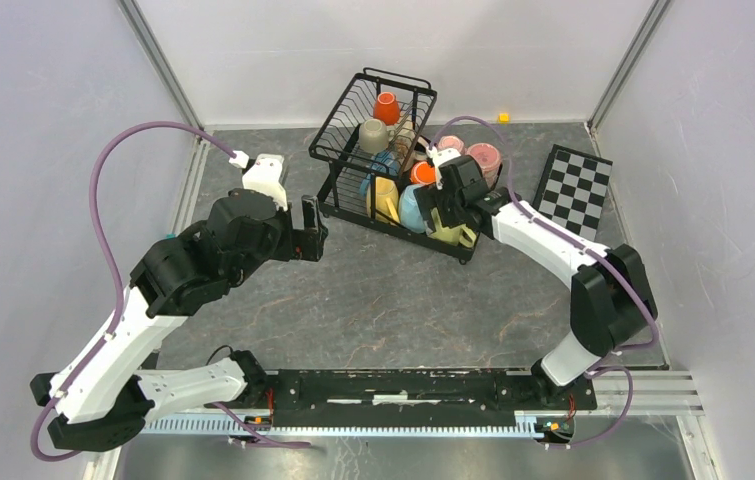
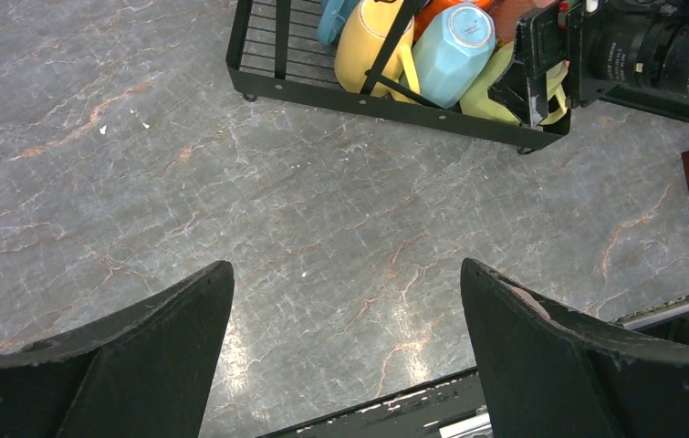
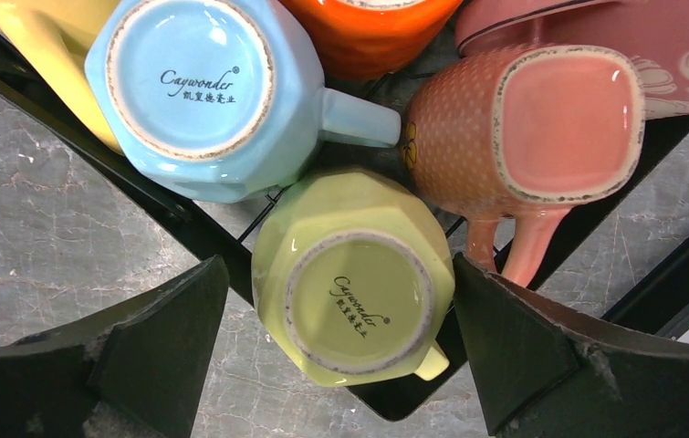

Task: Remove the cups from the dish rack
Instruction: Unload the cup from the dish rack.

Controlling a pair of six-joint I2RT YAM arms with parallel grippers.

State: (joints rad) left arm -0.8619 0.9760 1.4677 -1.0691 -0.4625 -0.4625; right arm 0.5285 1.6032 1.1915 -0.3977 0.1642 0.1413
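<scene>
**A:** The right fingers (image 3: 167, 338) are spread wide either side of the upside-down yellow-green cup (image 3: 359, 301) at the dish rack's (image 1: 338, 120) front corner, with nothing gripped. What worries you?

**B:** One finger looks like it's outside the rack's rail. If it closes like that, I reckon it pinches wire along with the cup and drags the whole rack. The light blue cup (image 3: 190, 87) and pink cup (image 3: 527, 128) also crowd right up against it, so a lift could knock them.

**A:** Pose?

**B:** The right arm reaches out with its wrist pitched down over that corner. The left arm is folded just left of the rack, left fingers (image 2: 158, 347) wide open over bare bench (image 2: 94, 182), holding nothing.
</scene>
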